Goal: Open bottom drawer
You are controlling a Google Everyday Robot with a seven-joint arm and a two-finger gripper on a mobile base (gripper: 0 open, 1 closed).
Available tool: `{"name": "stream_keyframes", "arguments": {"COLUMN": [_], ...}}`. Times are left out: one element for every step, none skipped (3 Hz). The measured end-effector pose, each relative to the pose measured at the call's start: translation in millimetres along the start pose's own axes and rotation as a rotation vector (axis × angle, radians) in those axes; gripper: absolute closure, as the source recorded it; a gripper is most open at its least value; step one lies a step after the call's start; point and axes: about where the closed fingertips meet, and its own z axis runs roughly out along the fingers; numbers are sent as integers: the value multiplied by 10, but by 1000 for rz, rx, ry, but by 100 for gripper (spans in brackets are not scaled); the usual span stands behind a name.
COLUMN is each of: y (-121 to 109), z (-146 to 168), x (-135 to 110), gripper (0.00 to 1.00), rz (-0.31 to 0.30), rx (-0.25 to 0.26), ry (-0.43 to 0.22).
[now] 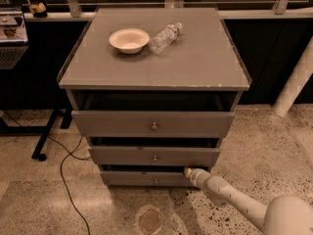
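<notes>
The grey cabinet [156,72] has three drawers, all pulled out a little. The bottom drawer [146,179] has the slimmest front, with a small round knob [155,181] at its centre. My gripper [188,172] is at the end of the white arm coming in from the lower right. Its tip sits at the top right edge of the bottom drawer front, in the gap under the middle drawer [154,156]. The tray inside the bottom drawer is hidden.
A white bowl [129,39] and a plastic bottle [164,37] lie on the cabinet top. The top drawer [153,124] juts out furthest. A black cable [63,173] trails over the speckled floor on the left. A white post [296,82] stands at the right.
</notes>
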Motion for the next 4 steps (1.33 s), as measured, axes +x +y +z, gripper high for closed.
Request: {"name": "stream_keyframes", "arguments": {"y": [32,20,-35,-20], "z": [168,171,120,97], "x": [-4,13,77,51], "gripper": [100,100,100,100], "rz": [-12,-7,14,14], "rx": [-12,-7,6,6], "ry": [25,38,56,57]}}
